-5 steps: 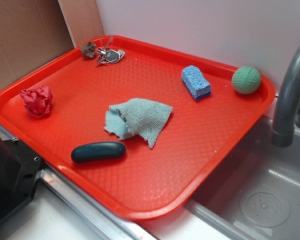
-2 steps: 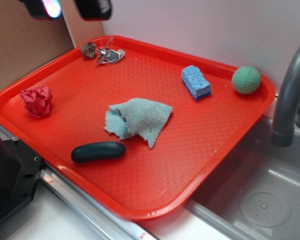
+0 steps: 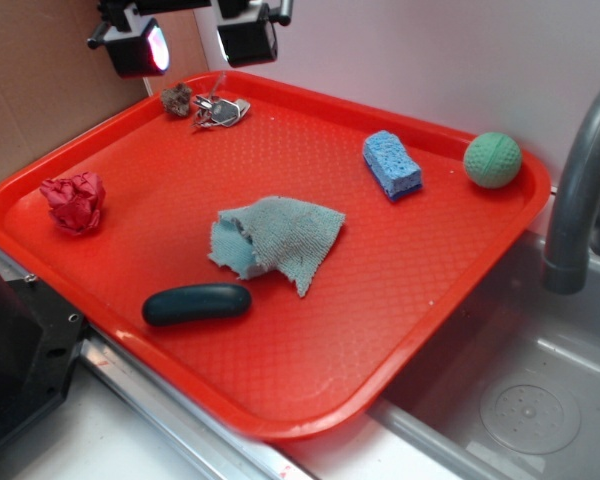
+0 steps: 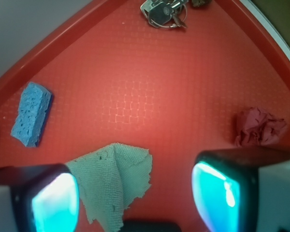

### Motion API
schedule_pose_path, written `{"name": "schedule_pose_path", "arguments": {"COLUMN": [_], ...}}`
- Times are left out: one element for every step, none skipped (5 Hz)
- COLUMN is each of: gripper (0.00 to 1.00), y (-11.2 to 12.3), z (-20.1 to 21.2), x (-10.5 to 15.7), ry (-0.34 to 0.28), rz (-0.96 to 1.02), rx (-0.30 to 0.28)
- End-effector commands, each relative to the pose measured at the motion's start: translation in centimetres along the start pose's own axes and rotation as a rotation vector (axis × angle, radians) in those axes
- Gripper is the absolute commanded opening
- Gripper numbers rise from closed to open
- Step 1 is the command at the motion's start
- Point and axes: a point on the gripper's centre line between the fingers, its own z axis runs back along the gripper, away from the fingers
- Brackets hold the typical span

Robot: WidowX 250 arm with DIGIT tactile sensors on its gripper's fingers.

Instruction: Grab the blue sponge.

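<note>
Jaws spread wide and holding nothing, hanging high over the middle-left part of the red tray (image 3: 450, 290). Gripper (image 3: 192, 40) empty, pads glowing teal in the wrist view. Well beyond the jaws lie the keys (image 3: 220, 110) and a brown lump (image 3: 177, 98). Off to one side, the crumpled red paper (image 3: 74, 201). Closer in, the pale cloth (image 3: 275, 240) mid-tray, the dark oval bar (image 3: 196, 303) beyond it. Well away along the wall edge sits the blue sponge (image 3: 391, 165), untouched, green ball (image 3: 492, 160) just past it.
</note>
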Motion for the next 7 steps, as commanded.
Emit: {"name": "schedule_pose_path", "arguments": {"gripper": [1.0,1.0,1.0,1.0,1.0,1.0,1.0], "y": [-1.6,-4.4,-7.0,-8.6,-10.8,-11.4,-11.0], "z": [-4.1,-5.7,-7.3,-7.4,-7.9,-9.3,-10.6], "x": [3.4,4.4,5.7,5.0,7.1,7.5,5.5], "ry": [-0.015,-0.087,-0.078,-0.137,-0.15,-0.114,-0.08], "rz": [-0.032,-0.04,-0.017,-0.056,-0.058,-0.055,-0.061], "rx": [0.006,-0.049,0.0,-0.019,-0.02,0.007,0.036]}}
